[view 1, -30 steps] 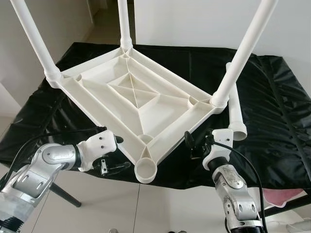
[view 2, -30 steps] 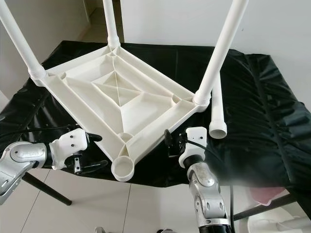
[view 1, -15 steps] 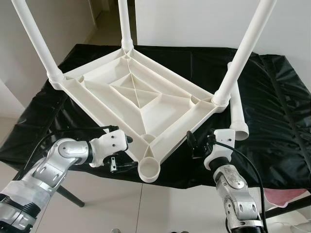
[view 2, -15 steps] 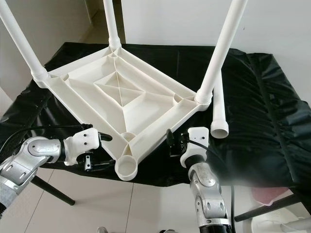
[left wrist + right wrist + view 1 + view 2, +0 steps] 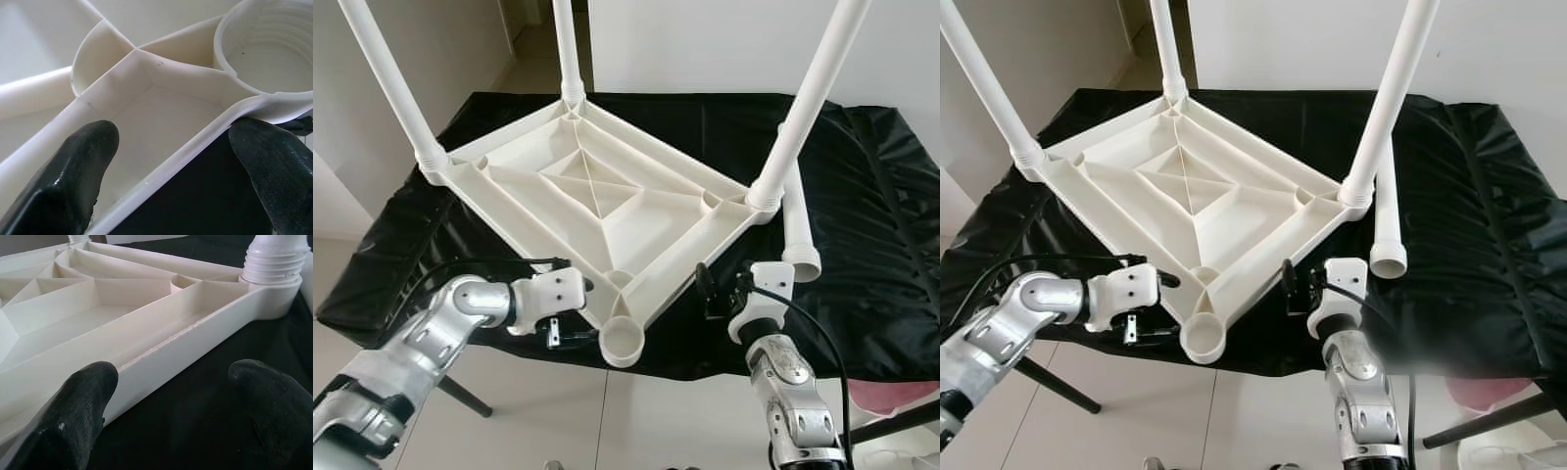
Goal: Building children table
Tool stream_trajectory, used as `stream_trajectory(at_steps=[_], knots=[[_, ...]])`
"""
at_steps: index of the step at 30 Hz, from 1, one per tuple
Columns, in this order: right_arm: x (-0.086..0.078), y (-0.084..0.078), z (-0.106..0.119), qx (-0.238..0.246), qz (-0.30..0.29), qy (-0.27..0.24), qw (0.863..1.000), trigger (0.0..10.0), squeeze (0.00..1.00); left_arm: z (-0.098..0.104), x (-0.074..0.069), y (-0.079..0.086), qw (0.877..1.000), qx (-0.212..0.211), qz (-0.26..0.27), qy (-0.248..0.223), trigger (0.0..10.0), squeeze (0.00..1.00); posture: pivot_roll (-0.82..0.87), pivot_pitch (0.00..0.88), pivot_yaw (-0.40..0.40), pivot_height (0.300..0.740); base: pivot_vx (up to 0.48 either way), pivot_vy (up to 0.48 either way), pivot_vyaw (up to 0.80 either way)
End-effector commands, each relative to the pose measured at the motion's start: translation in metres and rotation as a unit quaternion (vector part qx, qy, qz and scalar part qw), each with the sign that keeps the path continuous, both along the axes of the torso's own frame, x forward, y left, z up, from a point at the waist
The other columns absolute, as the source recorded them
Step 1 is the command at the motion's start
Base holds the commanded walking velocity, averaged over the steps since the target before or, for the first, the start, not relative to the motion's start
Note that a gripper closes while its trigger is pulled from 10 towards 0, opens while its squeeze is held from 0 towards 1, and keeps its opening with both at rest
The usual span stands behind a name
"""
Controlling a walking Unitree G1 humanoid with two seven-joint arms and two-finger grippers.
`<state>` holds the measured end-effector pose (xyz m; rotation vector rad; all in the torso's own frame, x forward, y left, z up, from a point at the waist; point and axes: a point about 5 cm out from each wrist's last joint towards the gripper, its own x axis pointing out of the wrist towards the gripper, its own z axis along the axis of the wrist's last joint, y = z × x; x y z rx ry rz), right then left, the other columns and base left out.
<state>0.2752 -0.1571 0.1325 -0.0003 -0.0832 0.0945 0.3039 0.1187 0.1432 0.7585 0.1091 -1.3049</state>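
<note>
A white plastic table top (image 5: pixel 597 201) lies upside down on the black-covered table (image 5: pixel 862 245). Three white legs stand in its corners; the near corner socket (image 5: pixel 622 343) is empty. A loose fourth leg (image 5: pixel 797 220) lies beside the right corner. My left gripper (image 5: pixel 578 313) is open at the near left rim, its fingers (image 5: pixel 73 181) straddling the rim (image 5: pixel 195 152) next to the socket (image 5: pixel 266 54). My right gripper (image 5: pixel 720 289) is open at the near right rim (image 5: pixel 186 347), with one fingertip (image 5: pixel 83 401) close below that rim.
The black cover hangs over the table's near edge (image 5: pixel 705 362), and the socket corner reaches that edge. Tiled floor (image 5: pixel 636 421) lies below, with a dark stand leg (image 5: pixel 465 397) at the left and a pink object (image 5: pixel 901 392) at the lower right.
My left gripper has moved right along the near rim, closing in on the empty corner socket. The right gripper has hardly moved. The view shifted slightly.
</note>
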Motion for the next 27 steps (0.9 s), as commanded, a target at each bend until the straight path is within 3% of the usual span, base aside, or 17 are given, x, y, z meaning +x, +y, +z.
stream_trajectory(at_steps=[1, 2, 3, 4, 5, 7, 9, 10, 12, 13, 15, 16, 22, 23, 27], knots=[[-0.003, 0.007, -0.008, 0.002, 0.012, 0.017, 1.0, 10.0, 0.0, -0.008, -0.014, -0.004, 0.99, 0.049, -0.11, 0.069, 9.0, 0.0, -0.03, 0.135, 0.083, 0.74, 0.0, 0.0, 0.0], [-0.003, 0.007, -0.008, 0.002, 0.012, 0.017, 1.0, 10.0, 0.0, -0.008, -0.014, -0.004, 0.99, 0.049, -0.11, 0.069, 9.0, 0.0, -0.03, 0.135, 0.083, 0.74, 0.0, 0.0, 0.0], [-0.004, 0.005, -0.009, 0.001, 0.009, 0.018, 1.0, 10.0, 0.0, -0.008, -0.014, -0.004, 0.989, 0.051, -0.114, 0.075, 5.9, 0.0, -0.04, 0.134, 0.089, 0.74, 0.0, 0.0, 0.0], [-0.004, 0.005, -0.009, 0.001, 0.009, 0.018, 1.0, 10.0, 0.0, -0.008, -0.014, -0.004, 0.989, 0.051, -0.114, 0.075, 5.9, 0.0, -0.04, 0.134, 0.089, 0.74, 0.0, 0.0, 0.0], [-0.006, 0.003, -0.01, 0.001, 0.004, 0.019, 1.0, 10.0, 0.0, -0.01, -0.015, -0.003, 0.987, 0.055, -0.123, 0.081, 4.0, 0.0, -0.05, 0.135, 0.094, 0.74, 0.0, 0.0, 0.0], [-0.007, 0.002, -0.01, 0.001, 0.002, 0.019, 1.0, 10.0, 0.0, -0.011, -0.016, -0.003, 0.987, 0.056, -0.127, 0.084, 3.5, 0.0, -0.05, 0.136, 0.097, 0.74, 0.0, 0.0, 0.0], [-0.008, 0.002, -0.009, 0.001, 0.001, 0.019, 1.0, 10.0, 0.0, -0.011, -0.016, -0.003, 0.987, 0.056, -0.128, 0.085, 3.8, 0.0, -0.05, 0.136, 0.097, 0.74, 0.0, 0.0, 0.0], [-0.007, 0.002, -0.009, 0.001, 0.001, 0.019, 1.0, 10.0, 0.0, -0.012, -0.017, -0.003, 0.986, 0.059, -0.13, 0.088, 1.8, 0.0, -0.05, 0.139, 0.098, 0.74, 0.0, 0.0, 0.0], [-0.007, 0.002, -0.009, 0.001, 0.001, 0.019, 1.0, 10.0, 0.0, -0.012, -0.017, -0.003, 0.986, 0.059, -0.13, 0.088, 1.8, 0.0, -0.05, 0.139, 0.098, 0.74, 0.0, 0.0, 0.0], [-0.007, 0.002, -0.009, 0.001, 0.0, 0.018, 1.0, 10.0, 0.0, -0.013, -0.017, -0.003, 0.985, 0.059, -0.13, 0.092, 4.1, 0.0, -0.05, 0.142, 0.101, 0.74, 0.0, 0.0, 0.0], [-0.008, 0.001, -0.009, 0.001, -0.003, 0.018, 1.0, 10.0, 0.0, -0.014, -0.019, -0.003, 0.985, 0.059, -0.13, 0.096, 3.8, 0.0, -0.05, 0.149, 0.102, 0.74, 0.0, 0.0, 0.0], [-0.008, 0.001, -0.009, 0.001, -0.005, 0.019, 1.0, 10.0, 0.0, -0.016, -0.02, -0.003, 0.984, 0.059, -0.132, 0.1, 2.8, 0.0, -0.05, 0.15, 0.102, 0.74, 0.0, 0.0, 0.0], [-0.01, 0.001, -0.01, 0.001, -0.006, 0.02, 1.0, 10.0, 0.0, -0.019, -0.021, -0.004, 0.983, 0.059, -0.136, 0.104, 3.0, 0.0, -0.05, 0.152, 0.104, 0.74, 0.0, 0.0, 0.0], [-0.01, 0.0, -0.01, 0.002, -0.008, 0.019, 1.0, 10.0, 0.0, -0.02, -0.022, -0.003, 0.983, 0.056, -0.134, 0.108, 4.4, 0.0, -0.05, 0.153, 0.107, 0.74, 0.0, 0.0, 0.0], [-0.01, 0.0, -0.009, 0.003, -0.014, 0.019, 1.0, 10.0, 0.0, -0.023, -0.018, -0.001, 0.99, 0.03, -0.096, 0.103, 4.7, 0.0, -0.06, 0.147, 0.103, 0.74, 0.0, 0.0, 0.0]])
